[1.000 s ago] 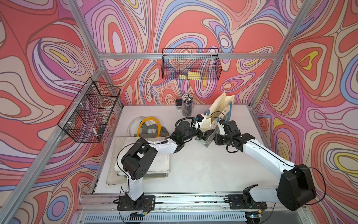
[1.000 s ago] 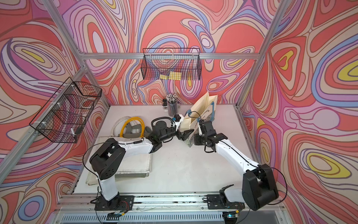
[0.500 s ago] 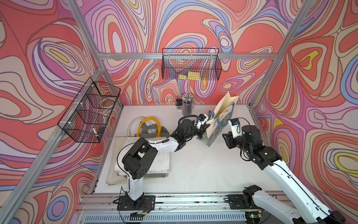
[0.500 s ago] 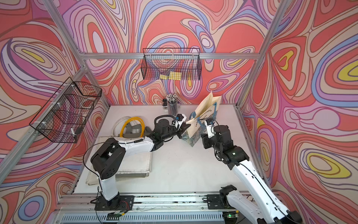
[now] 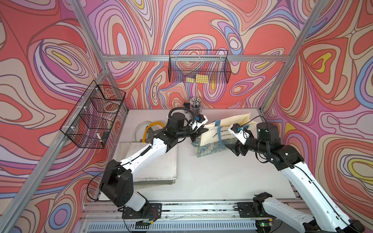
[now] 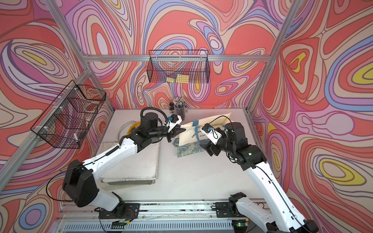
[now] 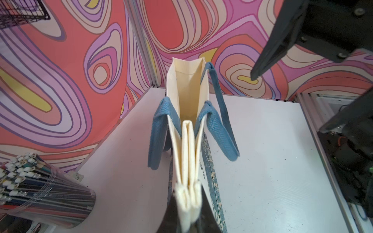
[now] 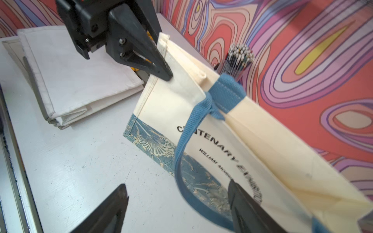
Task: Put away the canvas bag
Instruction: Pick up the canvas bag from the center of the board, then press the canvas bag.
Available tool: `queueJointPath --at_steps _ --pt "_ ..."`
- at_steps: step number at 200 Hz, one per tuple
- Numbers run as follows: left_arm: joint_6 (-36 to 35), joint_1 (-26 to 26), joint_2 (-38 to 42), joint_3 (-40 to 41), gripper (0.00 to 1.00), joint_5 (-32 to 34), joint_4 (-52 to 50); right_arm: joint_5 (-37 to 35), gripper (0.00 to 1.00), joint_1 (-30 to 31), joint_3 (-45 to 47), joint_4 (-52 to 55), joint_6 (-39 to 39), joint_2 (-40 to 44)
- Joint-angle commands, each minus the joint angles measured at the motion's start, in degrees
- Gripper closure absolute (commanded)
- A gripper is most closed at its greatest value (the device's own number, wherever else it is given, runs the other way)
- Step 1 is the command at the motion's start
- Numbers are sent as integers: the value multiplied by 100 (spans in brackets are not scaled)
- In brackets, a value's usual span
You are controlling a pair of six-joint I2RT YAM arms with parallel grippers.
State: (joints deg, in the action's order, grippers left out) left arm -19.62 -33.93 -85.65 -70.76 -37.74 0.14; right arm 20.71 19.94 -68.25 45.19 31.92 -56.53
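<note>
Well, canvas bag (image 8: 171, 100) print: "CENTENARY", prob. "WILLIAM"

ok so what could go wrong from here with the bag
The left gripper pinches only one top corner of the canvas bag while the right gripper is open, so the bag could sag or slip. The loose blue handle hangs just in front of that gripper and might snag. The pencil cup stands close by; a swing could topple it.

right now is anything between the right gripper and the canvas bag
Nothing visible does. The open right gripper faces the printed side of the canvas bag, with only the bag's own blue handle hanging between them. The left gripper pinches its top corner.
</note>
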Motion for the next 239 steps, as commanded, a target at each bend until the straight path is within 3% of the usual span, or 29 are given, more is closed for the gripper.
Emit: queueJointPath --at_steps 1,35,97,126,184,216,228,239 --pt "-1146 -34 380 -545 100 -733 -1458 786 14 -17 -635 386 628 -286" --pt "-1459 -34 658 -764 100 -710 -2150 1470 2 -17 -1112 367 657 -728" --pt "-1654 -35 839 -906 100 -690 -2287 2108 2 -17 -1174 231 787 -1076" --pt "-1736 -34 856 -1043 100 -738 -2391 2127 2 -8 -1086 150 690 -1243" --pt "-1895 -37 975 -1071 100 -788 -2535 1369 2 -8 -749 -97 721 -1281" --pt "-1954 -34 1030 -1080 100 -683 -2593 1417 15 -8 -583 -199 689 -1307" --pt "-1958 -34 1033 -1118 100 -687 -2660 1500 25 -13 -535 -188 757 -1316" --pt "-1949 -35 1039 -1149 100 -729 -2740 1558 41 -8 -469 -247 769 -1315"
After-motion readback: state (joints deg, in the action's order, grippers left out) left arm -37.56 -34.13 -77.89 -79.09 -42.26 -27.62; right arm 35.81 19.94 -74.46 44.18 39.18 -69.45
